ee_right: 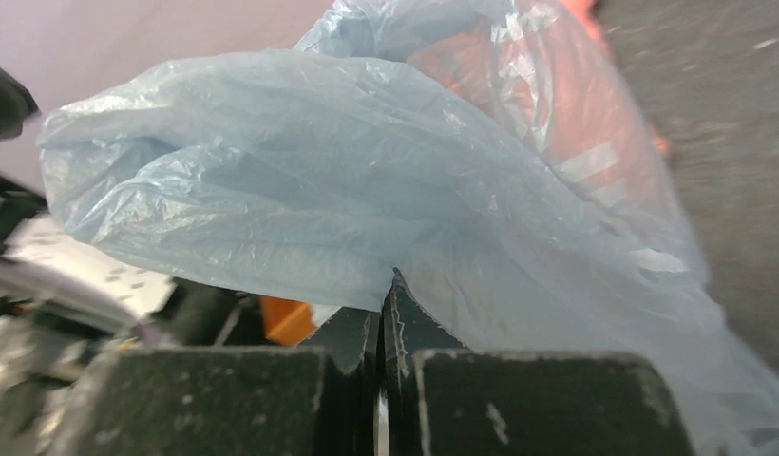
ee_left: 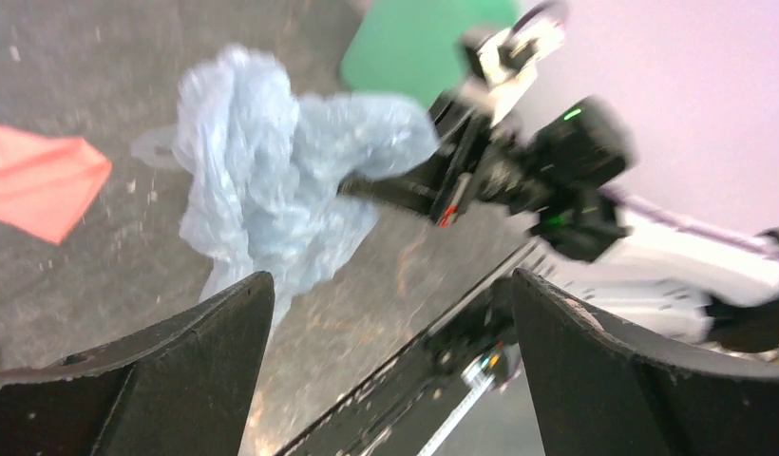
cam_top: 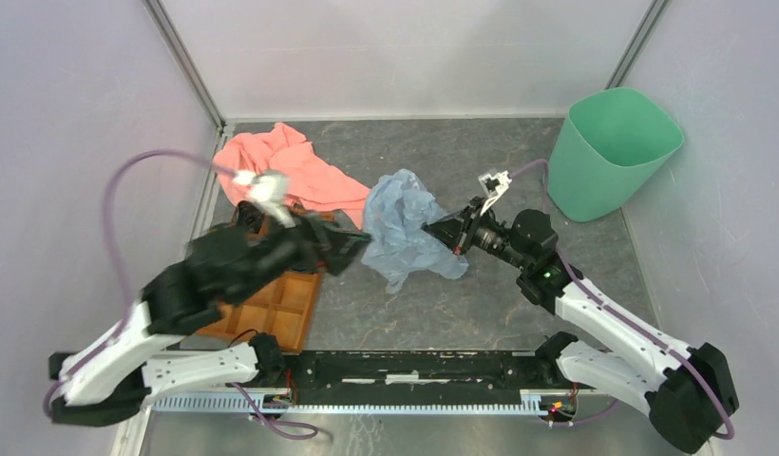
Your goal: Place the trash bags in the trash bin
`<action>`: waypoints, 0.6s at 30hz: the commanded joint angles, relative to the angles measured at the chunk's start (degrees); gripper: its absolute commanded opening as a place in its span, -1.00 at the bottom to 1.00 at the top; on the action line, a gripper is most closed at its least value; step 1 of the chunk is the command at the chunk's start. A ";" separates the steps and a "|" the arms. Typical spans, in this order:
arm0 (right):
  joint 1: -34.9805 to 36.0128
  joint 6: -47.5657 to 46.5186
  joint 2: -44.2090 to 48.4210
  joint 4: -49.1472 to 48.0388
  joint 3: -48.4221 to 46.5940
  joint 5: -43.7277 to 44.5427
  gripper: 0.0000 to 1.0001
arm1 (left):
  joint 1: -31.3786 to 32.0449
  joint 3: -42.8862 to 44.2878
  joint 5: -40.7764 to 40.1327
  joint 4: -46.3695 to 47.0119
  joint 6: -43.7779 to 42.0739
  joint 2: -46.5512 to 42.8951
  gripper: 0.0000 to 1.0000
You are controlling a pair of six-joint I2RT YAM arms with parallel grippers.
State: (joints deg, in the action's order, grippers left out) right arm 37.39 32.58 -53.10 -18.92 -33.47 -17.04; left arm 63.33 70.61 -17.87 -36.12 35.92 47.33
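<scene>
I have the grab done and the carry ahead of me. My right hand (ee_right: 384, 306) is clenched on a fold of the pale blue trash bag (cam_top: 405, 228), pads pressed together with the film pinched between them. My left hand (ee_left: 390, 285) is released, jaws spread wide, sitting just beside the bag's left edge and gripping nothing. The bag lies crumpled in the middle of the overhead frame, between my two hands. The mint-green trash bin (cam_top: 614, 152) stands upright at the upper right, well apart from the bag.

Next, I judge, the left hand must close on the bag beside the right hand, then the right hand can let go. The film is thin and slippery, so a shallow pinch could slide out during the change of hands.

I can't tell how much plastic the pads hold, or whether the bag's lower end touches the grey surface (cam_top: 481, 304). My left wrist view is smeared. My left arm covers part of the orange tray (cam_top: 281, 309), and the salmon-pink cloth (cam_top: 291, 171) shows red through the bag.
</scene>
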 commanded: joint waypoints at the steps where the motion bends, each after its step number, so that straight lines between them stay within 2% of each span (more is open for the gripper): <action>1: -3.33 20.05 -3.63 -10.08 -2.47 -21.05 -0.99 | -0.31 -1.36 -6.89 3.80 -2.75 -12.03 1.00; 4: -5.36 31.81 -4.58 -15.64 -1.24 -28.07 -0.99 | -0.34 -1.80 -11.40 0.19 -0.53 -15.24 1.00; 6: -6.07 35.76 -4.40 -19.00 -0.10 -31.93 -0.99 | -0.34 -3.29 -12.25 -1.62 1.56 -15.60 1.00; 9: -6.83 31.43 -3.33 -12.50 -1.15 -34.75 -0.99 | -0.32 -6.50 -8.83 -0.89 2.93 -14.12 1.00; 12: -7.50 24.52 -0.88 -2.57 -2.21 -32.60 -0.99 | -0.31 -9.96 -3.23 2.28 3.89 -11.35 1.00; 18: -8.23 25.42 2.02 -4.79 1.54 -30.78 -0.99 | -0.31 -19.80 7.43 14.25 7.92 -9.98 1.00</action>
State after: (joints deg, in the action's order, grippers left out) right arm 29.80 58.48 -53.12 -22.35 -33.36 -47.48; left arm 63.07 54.87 -17.87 -31.00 38.98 37.85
